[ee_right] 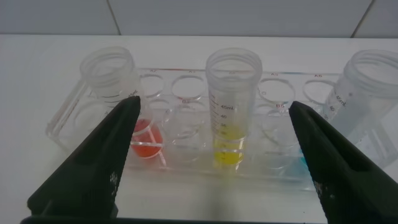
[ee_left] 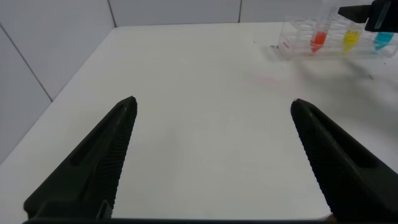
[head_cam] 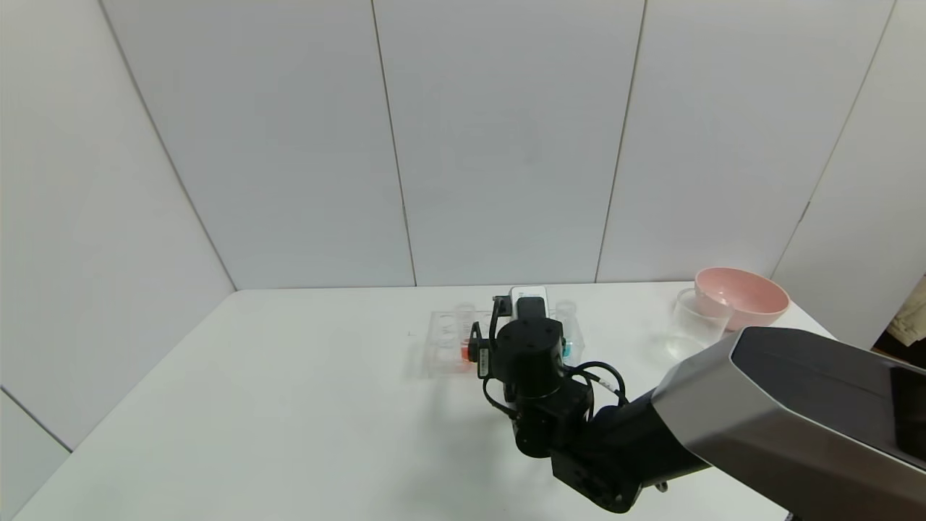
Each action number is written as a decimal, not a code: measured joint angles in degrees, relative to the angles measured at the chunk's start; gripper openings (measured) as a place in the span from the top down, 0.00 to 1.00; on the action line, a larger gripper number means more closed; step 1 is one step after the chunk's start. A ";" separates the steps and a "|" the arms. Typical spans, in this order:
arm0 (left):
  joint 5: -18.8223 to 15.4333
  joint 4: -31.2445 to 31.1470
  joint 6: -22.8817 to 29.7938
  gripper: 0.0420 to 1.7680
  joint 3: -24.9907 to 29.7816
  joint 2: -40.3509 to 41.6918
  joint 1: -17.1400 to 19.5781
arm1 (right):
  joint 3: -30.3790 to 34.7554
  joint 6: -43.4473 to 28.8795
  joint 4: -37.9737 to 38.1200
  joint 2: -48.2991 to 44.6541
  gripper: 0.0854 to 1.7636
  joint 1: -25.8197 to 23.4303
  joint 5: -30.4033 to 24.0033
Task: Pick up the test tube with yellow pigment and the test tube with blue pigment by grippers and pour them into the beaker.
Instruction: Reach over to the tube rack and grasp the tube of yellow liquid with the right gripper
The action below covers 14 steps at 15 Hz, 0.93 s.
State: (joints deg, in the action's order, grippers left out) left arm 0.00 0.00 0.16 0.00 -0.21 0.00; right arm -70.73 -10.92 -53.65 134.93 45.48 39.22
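Observation:
In the right wrist view the test tube with yellow pigment stands upright in a clear rack. It sits between the wide-apart fingers of my right gripper, which is open and touches nothing. The test tube with blue pigment stands on one side of it and a red-orange tube on the other. In the head view my right arm covers the yellow tube. The beaker stands to the right of the rack. My left gripper is open over bare table, far from the rack.
A pink bowl stands just behind the beaker at the table's back right corner. The white table ends at grey wall panels behind. The rack has several empty holes around the tubes.

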 joint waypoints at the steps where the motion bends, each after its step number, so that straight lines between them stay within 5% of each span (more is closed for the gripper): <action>1: 0.00 0.00 0.00 0.00 0.00 0.00 -0.02 | -0.49 0.01 0.01 0.28 0.03 -0.23 -0.11; 14: 0.00 0.00 0.00 0.00 0.00 0.00 0.00 | -2.73 -0.02 -0.27 2.72 0.03 -3.15 -2.68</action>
State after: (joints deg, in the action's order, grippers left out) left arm 0.00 0.00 0.16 0.00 -0.21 0.00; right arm -73.46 -10.95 -53.92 137.64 42.34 36.54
